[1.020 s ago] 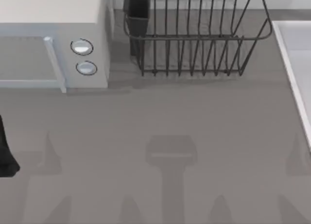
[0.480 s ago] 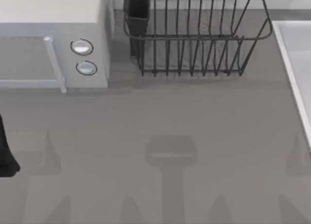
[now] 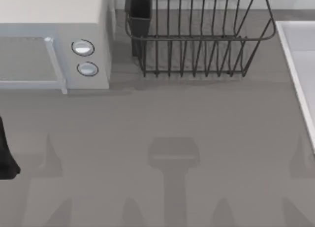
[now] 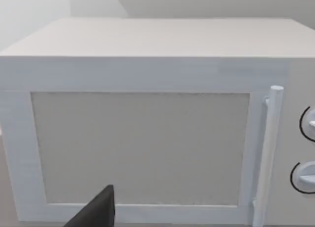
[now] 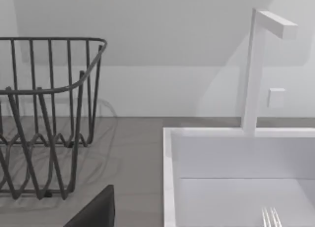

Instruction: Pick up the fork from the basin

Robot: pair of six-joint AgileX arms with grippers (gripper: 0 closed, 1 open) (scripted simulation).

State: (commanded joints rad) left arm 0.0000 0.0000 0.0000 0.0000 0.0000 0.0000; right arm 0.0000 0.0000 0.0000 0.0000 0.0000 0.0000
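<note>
The fork [image 5: 269, 217] lies in the basin [image 5: 169, 178]; its silver tines show at the lower edge of the right wrist view, and its handle is out of view. The basin is a pale rectangular sink at the table's right edge [image 3: 295, 64], with a white tap [image 5: 252, 74] behind it. A dark part of my right gripper [image 5: 96, 210] shows in the right wrist view, short of the basin's near rim and apart from the fork. My left arm [image 3: 5, 155] is parked at the table's left edge, and its gripper [image 4: 96, 210] faces the microwave.
A white microwave [image 3: 54, 45] stands at the back left. A black wire dish rack [image 3: 197, 35] with a dark cup holder stands at the back middle, left of the basin. Bare grey tabletop [image 3: 162, 118] lies in front of both.
</note>
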